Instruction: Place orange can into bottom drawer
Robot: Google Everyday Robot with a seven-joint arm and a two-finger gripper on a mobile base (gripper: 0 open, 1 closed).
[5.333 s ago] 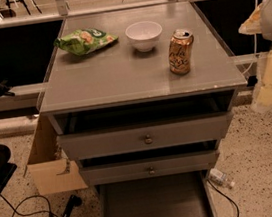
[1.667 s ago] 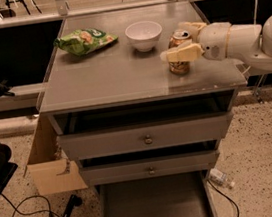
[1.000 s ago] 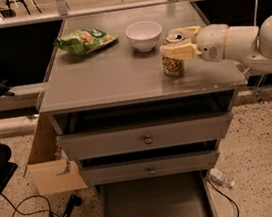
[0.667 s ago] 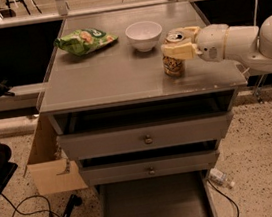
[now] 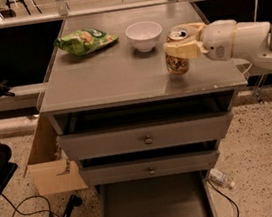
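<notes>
The orange can (image 5: 177, 64) is held upright just above the tabletop (image 5: 111, 78), near the right front corner. It is clamped between the two fingers of the pincer (image 5: 177, 40), which is held out from the right. The bottom drawer (image 5: 155, 206) is pulled open, low down and a bit left of the can, so the can will likely have to be lifted forward and down.

No legible text in view.
Orange can (image 5: 177, 64): pale marks on the label, too blurred to read. The upper part of the label is covered by the hand (image 5: 174, 42), which is clamped around the can at the right of the table (image 5: 106, 79).
Green bag (image 5: 85, 40): printed front, no words made out.
</notes>
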